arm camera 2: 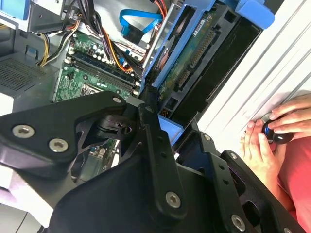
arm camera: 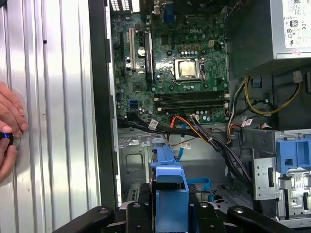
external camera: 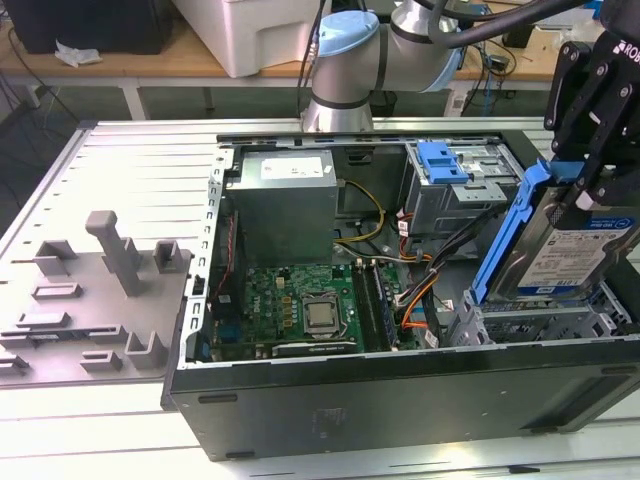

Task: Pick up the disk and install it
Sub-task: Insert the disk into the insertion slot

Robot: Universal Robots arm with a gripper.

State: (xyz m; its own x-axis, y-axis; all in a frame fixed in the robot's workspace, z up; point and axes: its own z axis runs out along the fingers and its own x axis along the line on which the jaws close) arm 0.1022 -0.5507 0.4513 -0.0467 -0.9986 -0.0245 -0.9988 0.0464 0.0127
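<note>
**Item: disk in transit over drive bay.**

**Location.** The rectangular silver metal disk [external camera: 578, 250], with a white-and-blue label and a blue plastic frame, hangs tilted. Its lower edge is just above the grey metal drive cage [external camera: 540, 322], at the exterior view's right of the open black computer case [external camera: 400, 405]. The case lies on the ribbed silver desk [external camera: 130, 160]. In the second wrist view the disk's green circuit-board underside [arm camera 2: 194, 53] faces the camera.

**Grasp.** The black fingers [external camera: 572, 105] are closed on the disk's upper end, clamping it by the blue frame.

**Risks, as judged.**
- Tilt: the disk is not square to the cage, so a corner of the frame may catch on the cage wall and jam.
- Cables: the orange and black cable bundle [external camera: 425, 292] runs close beside the cage. It may be pinched under the disk or block the connector end.
- Grip: the hold is at one end only, so a knock against the cage could pivot the disk between the fingers.
- Person: a hand [arm camera 2: 266, 138] rests on the desk beside the case, near the arm's working space.

**Pose.** The silver-and-blue arm [external camera: 345, 50] rises behind the case and reaches across it towards the exterior view's right. Its wrist is high, with the fingers pointing down and slightly inward over the cage.
</note>
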